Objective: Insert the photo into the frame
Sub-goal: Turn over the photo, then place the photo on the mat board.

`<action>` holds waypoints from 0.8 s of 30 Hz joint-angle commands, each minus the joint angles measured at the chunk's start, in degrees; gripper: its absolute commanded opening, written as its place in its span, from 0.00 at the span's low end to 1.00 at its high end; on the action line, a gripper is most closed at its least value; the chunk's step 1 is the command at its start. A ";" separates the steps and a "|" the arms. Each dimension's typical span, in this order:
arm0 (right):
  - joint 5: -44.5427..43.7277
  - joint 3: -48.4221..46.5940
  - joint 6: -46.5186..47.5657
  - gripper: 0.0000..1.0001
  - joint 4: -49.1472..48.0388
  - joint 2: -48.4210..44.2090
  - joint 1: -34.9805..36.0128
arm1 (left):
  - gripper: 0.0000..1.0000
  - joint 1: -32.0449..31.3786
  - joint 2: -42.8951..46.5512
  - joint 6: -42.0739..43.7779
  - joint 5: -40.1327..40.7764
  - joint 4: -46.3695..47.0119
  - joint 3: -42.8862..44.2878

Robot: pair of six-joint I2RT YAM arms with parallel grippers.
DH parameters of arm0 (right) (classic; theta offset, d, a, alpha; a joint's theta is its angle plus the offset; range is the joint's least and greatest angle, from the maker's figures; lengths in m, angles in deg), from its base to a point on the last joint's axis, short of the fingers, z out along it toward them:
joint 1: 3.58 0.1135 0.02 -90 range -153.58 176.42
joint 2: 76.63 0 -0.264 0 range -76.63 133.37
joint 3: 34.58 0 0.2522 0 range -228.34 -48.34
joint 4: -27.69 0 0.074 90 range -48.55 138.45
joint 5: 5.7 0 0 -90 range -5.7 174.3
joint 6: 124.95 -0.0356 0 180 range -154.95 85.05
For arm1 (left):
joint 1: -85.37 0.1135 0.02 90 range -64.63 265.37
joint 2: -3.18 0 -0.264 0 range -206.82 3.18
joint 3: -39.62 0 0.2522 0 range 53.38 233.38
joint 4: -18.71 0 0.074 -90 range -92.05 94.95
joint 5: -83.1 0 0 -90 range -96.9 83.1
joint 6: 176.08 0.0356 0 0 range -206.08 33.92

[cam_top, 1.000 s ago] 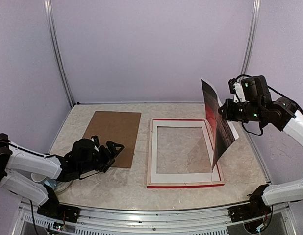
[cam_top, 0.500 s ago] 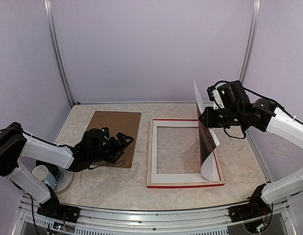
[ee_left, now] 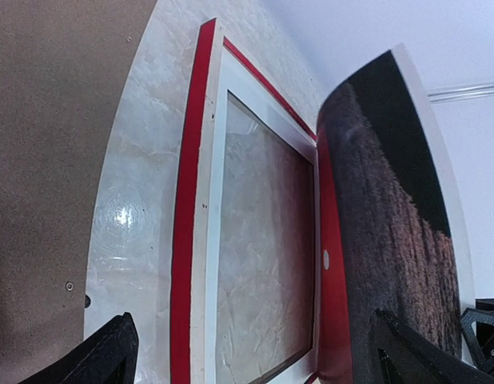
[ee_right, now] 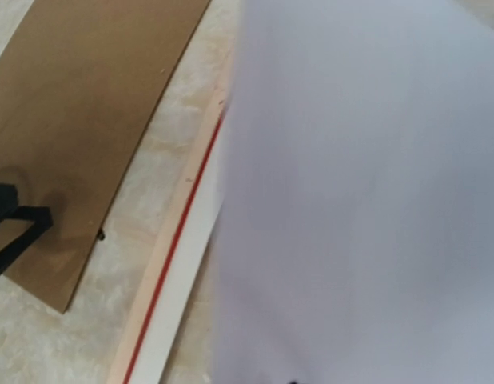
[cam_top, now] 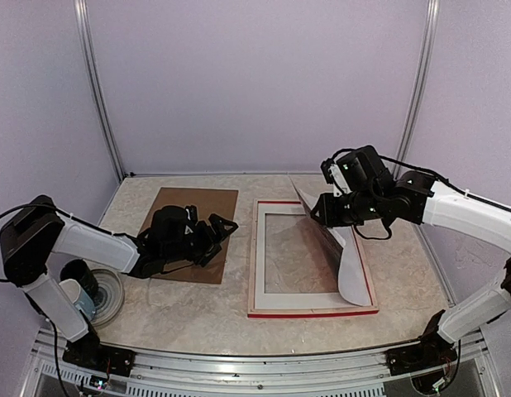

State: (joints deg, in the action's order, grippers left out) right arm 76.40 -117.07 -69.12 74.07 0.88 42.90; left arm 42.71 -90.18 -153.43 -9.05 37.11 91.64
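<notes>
The frame [cam_top: 257,258] lies flat mid-table, pale side up with red edges; it also shows in the left wrist view [ee_left: 195,240] and the right wrist view [ee_right: 175,264]. My right gripper [cam_top: 320,213] is part open on the photo [cam_top: 348,269] and holds it slanted low over the frame's right half, white back up, near corner resting by the right rail. In the left wrist view the photo's dark printed side [ee_left: 391,224] faces the frame. The photo's white back [ee_right: 359,200] hides my right fingers. My left gripper [cam_top: 218,231] is open and empty over the board's right edge, facing the frame [ee_left: 259,360].
A brown cardboard backing board [cam_top: 185,211] lies left of the frame, also seen in the right wrist view [ee_right: 79,120]. A cup [cam_top: 76,296] and a round plate-like disc [cam_top: 111,291] sit at the near left. Walls and metal posts close in the back and sides.
My right arm swung left and down, tipping the photo from upright to slanted over the frame. My left gripper moved right across the board toward the frame.
</notes>
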 commanded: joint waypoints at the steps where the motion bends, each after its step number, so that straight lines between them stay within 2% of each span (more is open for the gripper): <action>1: 2.91 -1.90 -0.53 0.21 -3.72 3.19 1.47 | 0.99 0.38 -0.68 0.91 -1.26 1.41 1.73; 14: 4.13 -1.78 -1.04 0.23 -6.53 9.45 2.91 | 0.99 0.73 -0.86 0.91 -1.93 1.84 0.89; 18: 2.53 -2.37 -0.28 0.36 -5.28 9.14 2.92 | 0.99 0.65 -0.65 0.73 -2.42 2.09 0.12; 24: -3.43 -2.69 2.15 0.71 -0.61 7.32 2.85 | 0.99 0.00 0.14 3.83 -2.77 -0.12 -0.21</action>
State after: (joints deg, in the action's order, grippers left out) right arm 77.80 -118.36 -68.40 69.89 10.02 45.19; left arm 43.02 -90.33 -152.80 -11.00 37.70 92.15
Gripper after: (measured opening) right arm 0.638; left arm 0.989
